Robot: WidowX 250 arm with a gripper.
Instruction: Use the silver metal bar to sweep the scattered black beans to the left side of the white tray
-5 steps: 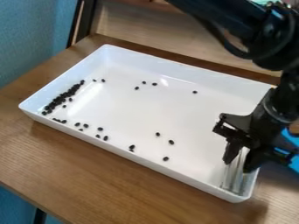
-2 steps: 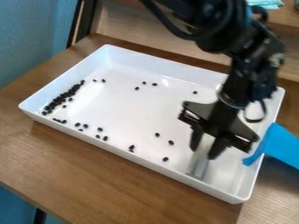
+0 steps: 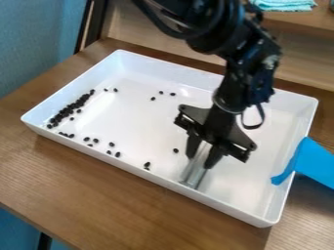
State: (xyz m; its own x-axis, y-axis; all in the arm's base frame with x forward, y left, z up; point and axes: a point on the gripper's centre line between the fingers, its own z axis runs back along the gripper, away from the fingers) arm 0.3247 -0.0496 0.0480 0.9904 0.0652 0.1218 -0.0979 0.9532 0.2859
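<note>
My gripper (image 3: 200, 160) hangs low inside the right half of a white tray (image 3: 150, 114), its fingers closed around a pale, shiny flat piece (image 3: 193, 175). That piece slants down to the tray floor near the front wall. Small black beans lie in the tray: a dense row (image 3: 68, 109) runs along the left end, and several are scattered across the front and back. One loose bean (image 3: 176, 151) is just left of the gripper. The gripper and the piece may hide others.
A blue object (image 3: 313, 162) overlaps the tray's right rim. The tray stands on a brown wooden table (image 3: 124, 200), with a wooden panel behind it. A teal cloth (image 3: 283, 5) lies on a ledge at the top right.
The gripper has moved left from the tray's right end, carrying the shiny piece along. Beans at the front middle and one at the back are now covered. More of the blue object shows.
</note>
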